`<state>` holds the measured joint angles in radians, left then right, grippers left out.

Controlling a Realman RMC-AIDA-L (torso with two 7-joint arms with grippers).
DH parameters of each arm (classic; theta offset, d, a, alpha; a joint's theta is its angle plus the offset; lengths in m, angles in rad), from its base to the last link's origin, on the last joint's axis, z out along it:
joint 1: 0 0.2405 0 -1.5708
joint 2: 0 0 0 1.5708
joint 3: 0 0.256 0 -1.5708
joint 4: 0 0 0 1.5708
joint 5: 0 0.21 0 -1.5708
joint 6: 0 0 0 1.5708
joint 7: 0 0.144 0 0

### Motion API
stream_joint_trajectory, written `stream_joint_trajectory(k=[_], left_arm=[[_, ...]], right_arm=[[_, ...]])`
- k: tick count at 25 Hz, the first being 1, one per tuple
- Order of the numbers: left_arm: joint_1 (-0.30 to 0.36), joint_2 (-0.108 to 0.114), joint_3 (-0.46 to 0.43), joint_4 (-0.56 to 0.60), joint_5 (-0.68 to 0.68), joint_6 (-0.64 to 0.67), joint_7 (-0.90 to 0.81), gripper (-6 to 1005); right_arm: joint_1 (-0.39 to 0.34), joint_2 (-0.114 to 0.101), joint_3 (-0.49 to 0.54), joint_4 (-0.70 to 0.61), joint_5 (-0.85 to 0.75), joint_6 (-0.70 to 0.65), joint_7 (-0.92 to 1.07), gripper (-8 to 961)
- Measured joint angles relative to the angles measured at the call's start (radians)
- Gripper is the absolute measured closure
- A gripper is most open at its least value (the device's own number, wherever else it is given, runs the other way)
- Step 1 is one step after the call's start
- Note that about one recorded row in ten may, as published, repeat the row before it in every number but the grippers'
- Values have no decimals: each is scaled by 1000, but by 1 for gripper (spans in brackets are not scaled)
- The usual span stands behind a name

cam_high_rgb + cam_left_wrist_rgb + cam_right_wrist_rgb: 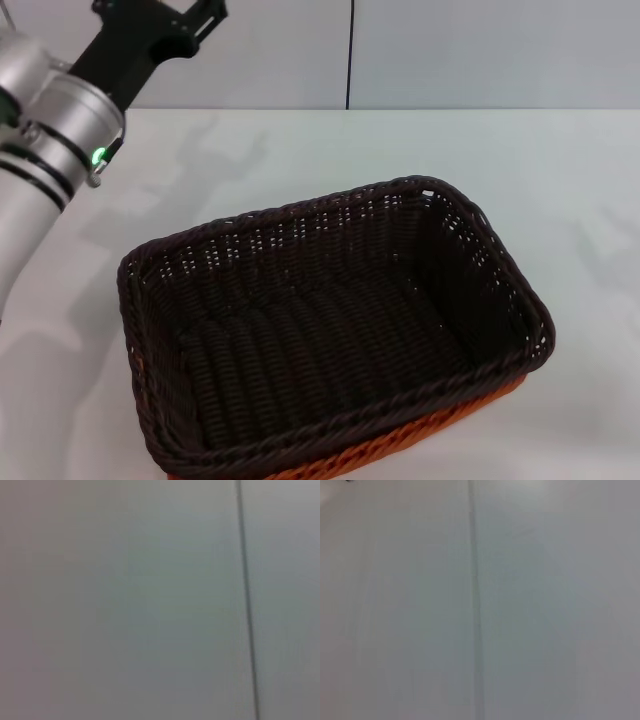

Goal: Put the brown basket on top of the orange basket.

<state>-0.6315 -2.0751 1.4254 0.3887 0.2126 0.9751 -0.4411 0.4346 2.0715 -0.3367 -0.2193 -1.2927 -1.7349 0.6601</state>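
The brown basket [330, 330] sits inside the top of the orange basket [455, 418] on the white table, in the lower middle of the head view. Only a strip of orange shows under the brown rim along the near right side and at the left corner. The brown basket holds nothing. My left arm is raised at the upper left, well clear of both baskets, and its gripper [195, 18] is cut off by the top edge. The right arm and its gripper are out of view. Neither wrist view shows a basket.
The white table [560, 180] spreads around the baskets and ends at a pale wall behind. A dark vertical seam [350, 55] runs down the wall; the left wrist view shows a wall seam [247, 605], and so does the right wrist view [475, 605].
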Motion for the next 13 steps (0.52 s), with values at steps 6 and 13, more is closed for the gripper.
stream_joint_trajectory(k=[6,13], left_arm=[[49,-3,3,-15,-67,54,-20,153],[65,-3,4,-26,-87,76,-35,153]], right_arm=[[95,-6,0,-12,196,177,-44,419],[174,-4,-1,-12,227,283,-120,420]])
